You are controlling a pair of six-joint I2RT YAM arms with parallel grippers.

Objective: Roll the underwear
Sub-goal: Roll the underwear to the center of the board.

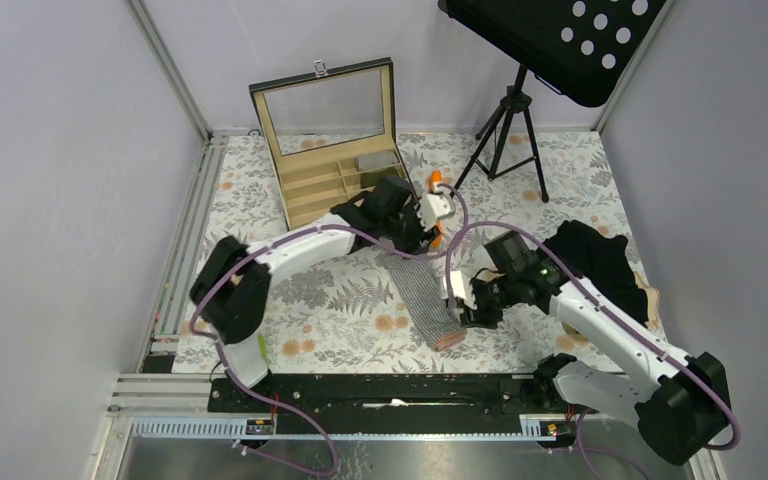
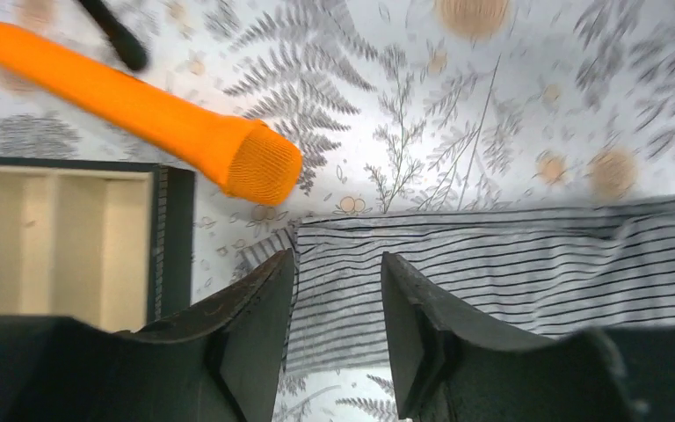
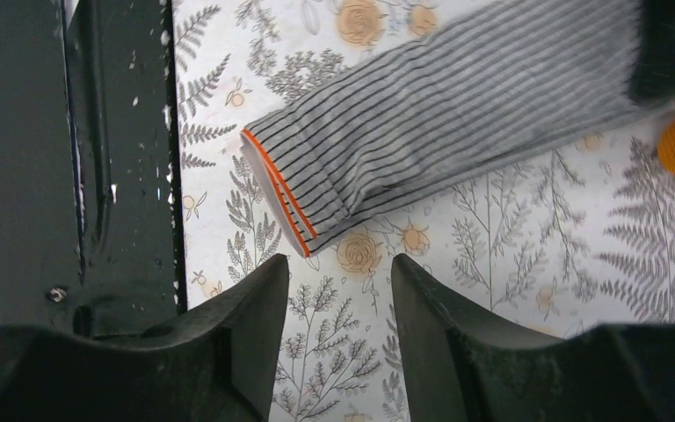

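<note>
2 pincers are hovering over the same garment, 1 at each end. The light grey pinstriped underwear (image 1: 422,292) is lying on the floral worktop (image 1: 300,300) as a long narrow strip, stretching from near the wooden box (image 1: 315,185) down toward the arms' bases.

The left pincer (image 2: 338,264) is sitting over the far end of the strip, jaws standing apart, released. Striped cloth is showing in the gap between its fingers (image 2: 259,308); whether the tips are touching the fabric, I cannot tell. The orange carrot-shaped stick (image 2: 141,110) is lying just beyond that end, apart from the cloth, its thick end pointing toward the stripes. The box's pale compartments are showing at the left of the left wrist view.

Over to the near end: the right pincer (image 3: 338,268) is also standing released, grasping nothing. Its jaws are framing bare worktop just beside the orange-trimmed hem of the strip, not touching it. The black rail (image 3: 26,176) is running alongside, near that hem.

The black underwear (image 1: 595,255) is lying in a heap at the worktop's right side, well apart from the strip, beyond the right arm. A tripod stand (image 1: 508,130) is standing at the back.
</note>
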